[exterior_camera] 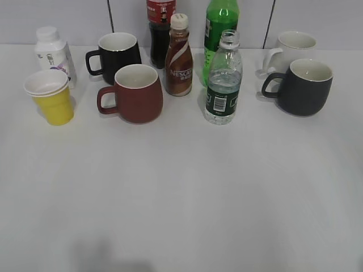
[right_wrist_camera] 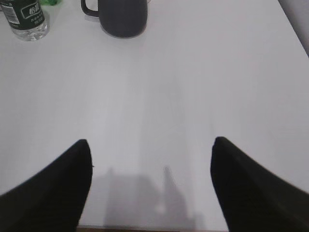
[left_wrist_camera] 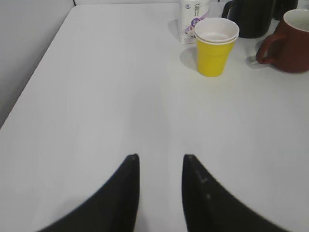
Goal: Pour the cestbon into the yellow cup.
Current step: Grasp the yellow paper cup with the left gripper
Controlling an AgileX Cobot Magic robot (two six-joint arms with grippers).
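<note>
The cestbon [exterior_camera: 224, 85], a clear ribbed bottle with a dark green label and no cap, stands upright right of centre at the back of the table. Its lower part shows at the top left of the right wrist view [right_wrist_camera: 26, 19]. The yellow cup [exterior_camera: 51, 99] stands upright at the back left, and shows in the left wrist view [left_wrist_camera: 215, 46]. My left gripper [left_wrist_camera: 160, 157] is open and empty over bare table, well short of the cup. My right gripper [right_wrist_camera: 152, 142] is wide open and empty near the table's front edge, far from the bottle. Neither gripper shows in the exterior view.
A dark red mug [exterior_camera: 133, 93], black mug [exterior_camera: 116, 51], Nescafe bottle [exterior_camera: 179, 56], green soda bottle [exterior_camera: 220, 22], cola bottle [exterior_camera: 160, 22] and small white bottle [exterior_camera: 54, 54] crowd the back. A white mug [exterior_camera: 292, 48] and dark grey mug [exterior_camera: 303, 88] stand at the right.
</note>
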